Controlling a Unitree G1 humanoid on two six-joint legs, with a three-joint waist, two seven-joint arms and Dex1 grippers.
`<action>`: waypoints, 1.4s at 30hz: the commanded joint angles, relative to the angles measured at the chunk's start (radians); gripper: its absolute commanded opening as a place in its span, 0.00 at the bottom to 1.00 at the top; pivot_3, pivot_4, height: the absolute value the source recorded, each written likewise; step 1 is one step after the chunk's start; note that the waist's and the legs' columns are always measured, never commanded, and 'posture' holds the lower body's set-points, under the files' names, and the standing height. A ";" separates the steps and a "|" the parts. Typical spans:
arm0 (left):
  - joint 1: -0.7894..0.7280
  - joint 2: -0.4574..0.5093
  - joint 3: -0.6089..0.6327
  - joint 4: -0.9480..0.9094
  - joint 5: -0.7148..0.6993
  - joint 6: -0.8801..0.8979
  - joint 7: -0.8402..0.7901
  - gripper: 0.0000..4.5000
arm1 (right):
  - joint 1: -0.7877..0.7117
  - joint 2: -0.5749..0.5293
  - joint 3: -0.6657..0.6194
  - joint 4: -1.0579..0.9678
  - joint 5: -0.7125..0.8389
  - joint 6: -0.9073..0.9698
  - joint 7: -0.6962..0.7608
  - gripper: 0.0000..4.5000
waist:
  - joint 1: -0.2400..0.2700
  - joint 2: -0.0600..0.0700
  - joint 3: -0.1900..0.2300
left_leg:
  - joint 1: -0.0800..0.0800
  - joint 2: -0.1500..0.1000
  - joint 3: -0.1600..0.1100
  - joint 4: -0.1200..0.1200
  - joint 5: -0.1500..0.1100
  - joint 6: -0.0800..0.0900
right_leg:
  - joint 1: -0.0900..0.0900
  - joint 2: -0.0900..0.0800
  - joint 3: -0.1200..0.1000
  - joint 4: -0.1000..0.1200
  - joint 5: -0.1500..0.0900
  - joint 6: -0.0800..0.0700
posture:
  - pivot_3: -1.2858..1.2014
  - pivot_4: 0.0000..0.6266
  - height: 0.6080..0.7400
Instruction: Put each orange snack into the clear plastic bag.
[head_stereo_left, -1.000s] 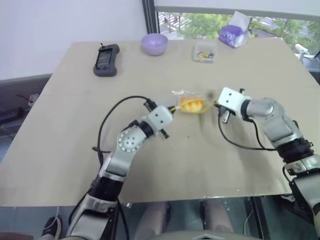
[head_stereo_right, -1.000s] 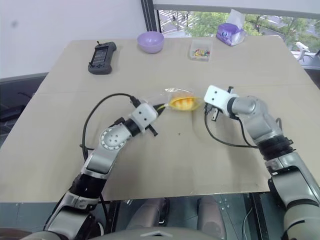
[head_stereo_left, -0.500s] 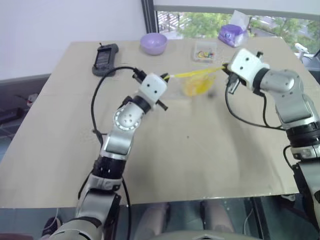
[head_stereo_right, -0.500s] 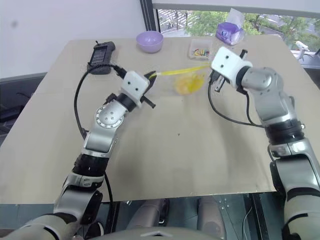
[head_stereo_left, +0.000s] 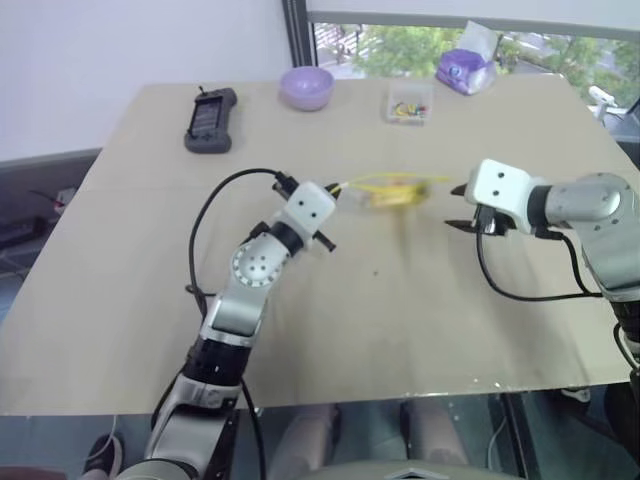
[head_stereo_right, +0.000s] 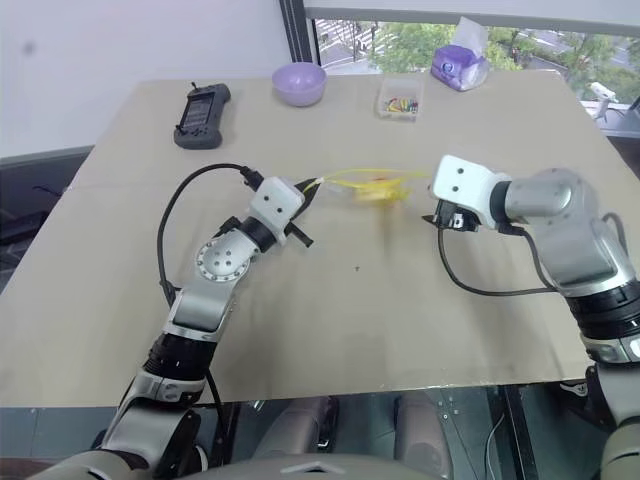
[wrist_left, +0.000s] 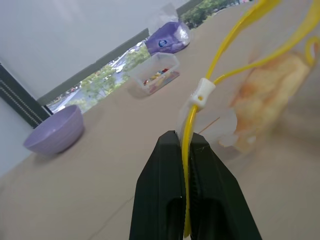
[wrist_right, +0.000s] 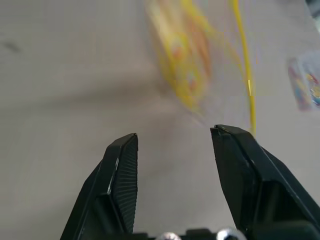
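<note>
Yellow drawstring and crinkled film mark the clear plastic bag (wrist_left: 220, 117), which hangs from the left gripper (wrist_left: 184, 155) over the middle of the tabletop (head_stereo_left: 400, 330), toward its far half; the two black fingers are pinched tight on the drawstring just behind its white bead. Inside the bag sits the orange snack (wrist_left: 267, 95), seen through the film as a pale orange lump, so the one snack in sight appears to be bagged already. The right gripper (wrist_right: 172, 150) stands apart from the bag, toward the right edge of the tabletop, its fingers spread with nothing between them, the bag blurred beyond them. Judging from this, the filling is done, and what may remain is pulling the drawstring closed or setting the bag down. By count: one orange snack, one clear plastic bag, two grippers. Along the far edge of the tabletop stand one purple bowl (head_stereo_left: 308, 87), one small clear box of colourful bits (head_stereo_left: 411, 105) and one purple tissue pack (head_stereo_left: 466, 68); one black handheld device (head_stereo_left: 211, 120) lies toward the far left corner.
</note>
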 joint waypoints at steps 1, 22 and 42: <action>-0.005 0.002 0.001 -0.049 -0.010 -0.017 -0.008 0.00 | -0.096 0.051 -0.004 -0.058 0.022 -0.015 -0.013 0.57 | 0.001 0.000 0.000 | 0.000 0.000 0.000 0.000 0.000 0.000 | 0.000 0.000 0.000 0.000 0.000 0.000 | 0.52 0.24 1.00; 0.011 -0.006 -0.022 -0.131 -0.031 0.029 -0.069 0.00 | -0.172 0.279 0.150 0.199 -0.144 -0.325 -0.117 0.57 | 0.000 0.000 0.000 | 0.000 -0.001 -0.002 0.001 0.000 0.000 | 0.000 -0.001 -0.001 0.000 0.000 0.000 | 0.52 0.24 1.00; 0.014 -0.007 -0.023 -0.134 -0.031 0.038 -0.077 0.00 | -0.176 0.308 0.146 0.214 -0.170 -0.345 -0.128 0.01 | 0.000 0.000 0.000 | 0.000 -0.001 -0.002 0.001 0.000 0.000 | 0.000 -0.001 -0.001 0.000 0.000 0.000 | 0.52 0.24 1.00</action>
